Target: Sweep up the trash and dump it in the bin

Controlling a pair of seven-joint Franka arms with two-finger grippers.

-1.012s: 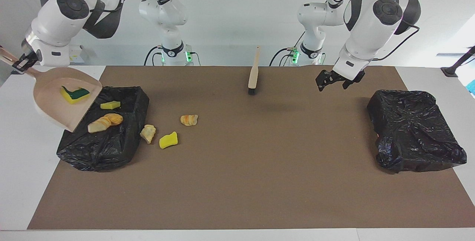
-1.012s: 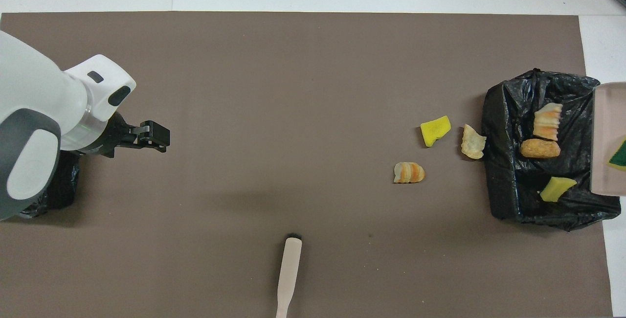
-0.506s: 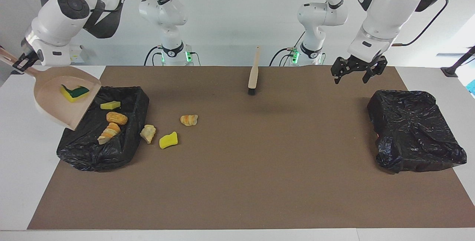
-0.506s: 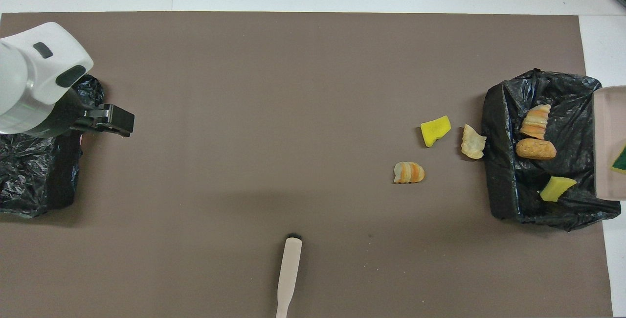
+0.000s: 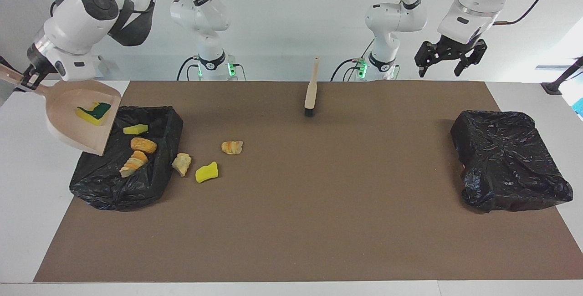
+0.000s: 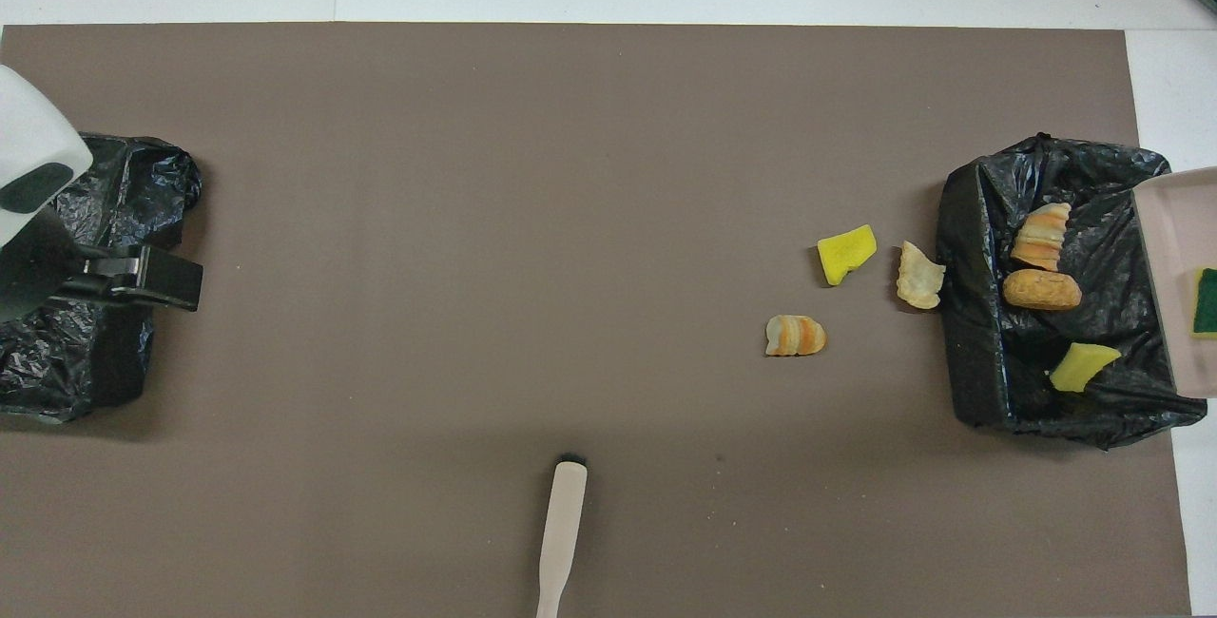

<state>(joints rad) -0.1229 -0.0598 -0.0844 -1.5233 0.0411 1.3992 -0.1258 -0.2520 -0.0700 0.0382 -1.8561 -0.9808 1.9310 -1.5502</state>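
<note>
Beige dustpan (image 5: 79, 120) handle pinched by right tool (image 5: 28, 77), facing-view only | left tool (image 5: 448, 57) spread, empty

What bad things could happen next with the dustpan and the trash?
1. The yellow-green sponge sits in the tilted dustpan held by the right pincer over the bin; it may stay stuck there.
2. Three scraps, like the yellow piece, lie on the mat beside the bin, and the brush lies unheld, so they could be forgotten.

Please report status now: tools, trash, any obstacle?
Right tool holds dustpan over bin. Left tool open, raised. Three scraps on mat. No obstacle.
</note>
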